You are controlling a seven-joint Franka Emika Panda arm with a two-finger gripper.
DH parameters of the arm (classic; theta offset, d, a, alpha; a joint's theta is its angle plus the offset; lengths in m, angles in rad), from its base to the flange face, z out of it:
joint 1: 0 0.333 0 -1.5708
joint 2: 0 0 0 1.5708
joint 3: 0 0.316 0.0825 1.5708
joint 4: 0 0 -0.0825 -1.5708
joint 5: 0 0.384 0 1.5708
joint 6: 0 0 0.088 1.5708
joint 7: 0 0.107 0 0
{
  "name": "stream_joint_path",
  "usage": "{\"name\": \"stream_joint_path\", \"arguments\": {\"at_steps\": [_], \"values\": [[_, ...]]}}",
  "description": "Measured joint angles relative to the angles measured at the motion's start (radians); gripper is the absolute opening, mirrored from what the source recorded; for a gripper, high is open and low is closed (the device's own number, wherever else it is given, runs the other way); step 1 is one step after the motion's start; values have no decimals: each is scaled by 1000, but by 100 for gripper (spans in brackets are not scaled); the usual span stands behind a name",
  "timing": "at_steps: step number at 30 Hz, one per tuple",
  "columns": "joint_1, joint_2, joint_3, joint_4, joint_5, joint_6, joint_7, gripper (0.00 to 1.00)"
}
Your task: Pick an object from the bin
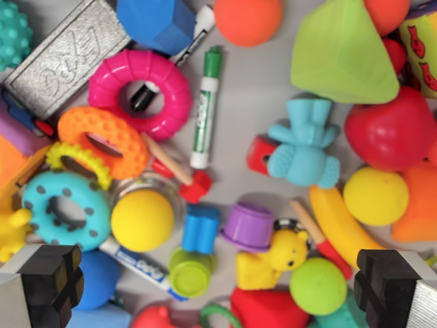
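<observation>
The red apple (pixel 390 130) at three o'clock looks like glossy plastic with a soft highlight. The pink ring (pixel 141 93) at eleven o'clock is smooth, shiny plastic, while the orange ring (pixel 106 139) beside it is studded with small bumps. The silver box (pixel 67 55) at ten o'clock has an embossed, metallic-looking sheen. The yellow ball (pixel 142 220) at seven o'clock appears matt and smooth. The black fingers (pixel 51 281) carry ribbed, rubbery-looking pads. The bin floor (pixel 246 89) is plain, matt grey.

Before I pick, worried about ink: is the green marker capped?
Capped. The green marker lies flat on the bin floor, its green cap seated on the upper end.
</observation>
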Motion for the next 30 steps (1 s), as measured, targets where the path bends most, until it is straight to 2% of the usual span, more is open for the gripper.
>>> {"name": "stream_joint_path", "arguments": {"at_steps": [18,30], "values": [[37,7,9,-81,0,85,135,100],[69,25,16,-137,1,157,250,100]]}}
